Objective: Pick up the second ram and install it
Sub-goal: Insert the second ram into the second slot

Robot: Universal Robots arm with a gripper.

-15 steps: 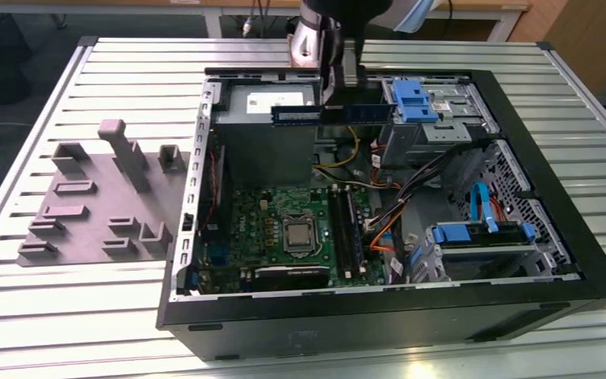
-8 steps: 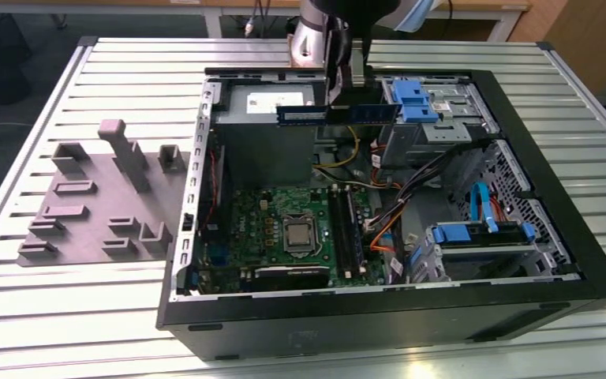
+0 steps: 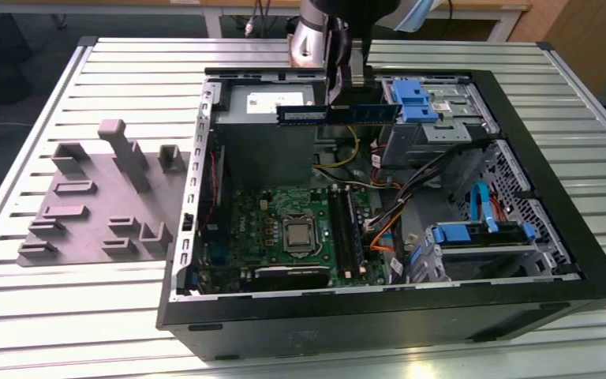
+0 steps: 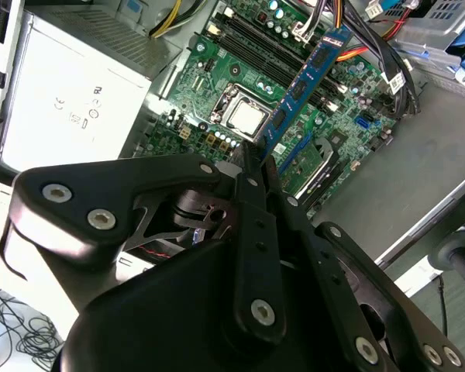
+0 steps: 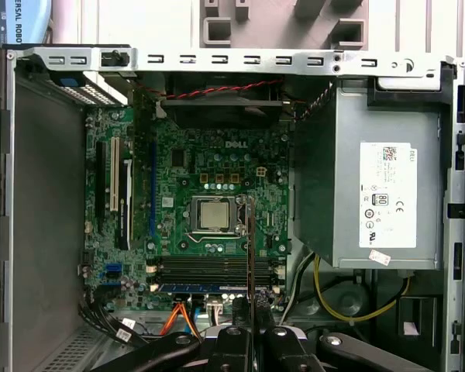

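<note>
The fingers (image 4: 256,225) pinch the second ram (image 3: 340,114) near its middle. In the exterior view it hangs level over the open case (image 3: 334,324), toward twelve o'clock, near the power supply (image 3: 266,103); the memory slots (image 3: 347,229) lie toward six o'clock of it. I judge the carry wants a firm pinch, the stick level, its long edge turned parallel to the slots, clear of the cables (image 3: 435,166). Which slot is free is hard to make out; the stick's notch is too small to tell; the arm (image 3: 314,31) is cut off at twelve o'clock.

The second ram (image 3: 372,113), a long blue stick with black chips, hangs level and on edge in the claw (image 3: 339,101), above the computer case (image 3: 387,324).
</note>
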